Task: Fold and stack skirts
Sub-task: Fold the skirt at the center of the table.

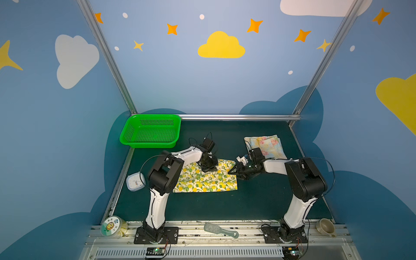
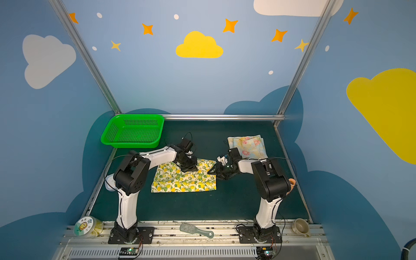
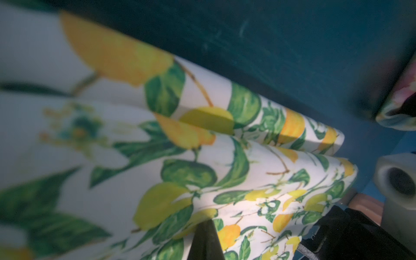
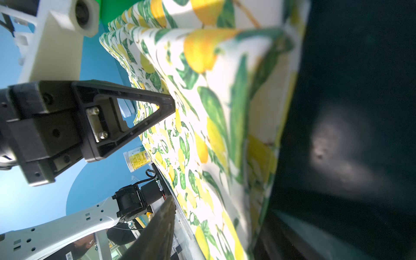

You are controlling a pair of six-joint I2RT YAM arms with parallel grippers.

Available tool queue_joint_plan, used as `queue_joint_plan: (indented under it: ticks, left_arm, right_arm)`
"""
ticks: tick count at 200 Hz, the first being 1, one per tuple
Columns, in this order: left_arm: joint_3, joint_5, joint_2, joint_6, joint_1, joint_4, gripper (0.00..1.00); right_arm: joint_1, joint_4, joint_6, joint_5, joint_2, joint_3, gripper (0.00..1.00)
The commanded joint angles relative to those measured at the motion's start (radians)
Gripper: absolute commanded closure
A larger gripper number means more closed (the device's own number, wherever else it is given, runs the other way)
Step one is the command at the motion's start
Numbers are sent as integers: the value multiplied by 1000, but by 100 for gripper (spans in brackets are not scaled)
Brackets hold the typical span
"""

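Note:
In both top views the cream lemon-print skirt (image 1: pixel 207 182) (image 2: pixel 184 183) lies spread in the middle of the dark table. My left gripper (image 1: pixel 208 169) (image 2: pixel 189 169) points down at its far edge, shut on the cloth. In the left wrist view one dark fingertip (image 3: pixel 204 234) sits in gathered folds of the lemon skirt (image 3: pixel 225 157). My right gripper (image 1: pixel 233 170) (image 4: pixel 173 157) stands open at the right edge of the lemon skirt (image 4: pixel 213 112), holding nothing. The pastel flowered skirt (image 1: pixel 267 145) (image 2: pixel 249 145) lies folded at the back right.
A green mesh basket (image 1: pixel 150 131) stands at the back left. A pale blue clock (image 1: pixel 134 182) lies by the left arm's elbow. On the front rail are a jar (image 1: pixel 112 227), a brush (image 1: pixel 220 230) and a cup (image 1: pixel 325 226).

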Motion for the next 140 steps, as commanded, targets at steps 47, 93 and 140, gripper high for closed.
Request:
queue_joint_plan:
  ticks: [47,93,140]
  left_arm:
    - [-7,9,43,-31,2,-17,96]
    - [-26,8,50,-49,3,17,96]
    - [-52,18,57,-80,8,63,96]
  right_arm:
    - [17,130,96,144,12,-98,53]
    - [23,224,133,125,36,-122,59]
    - [45,280,153,107,69,-130,57]
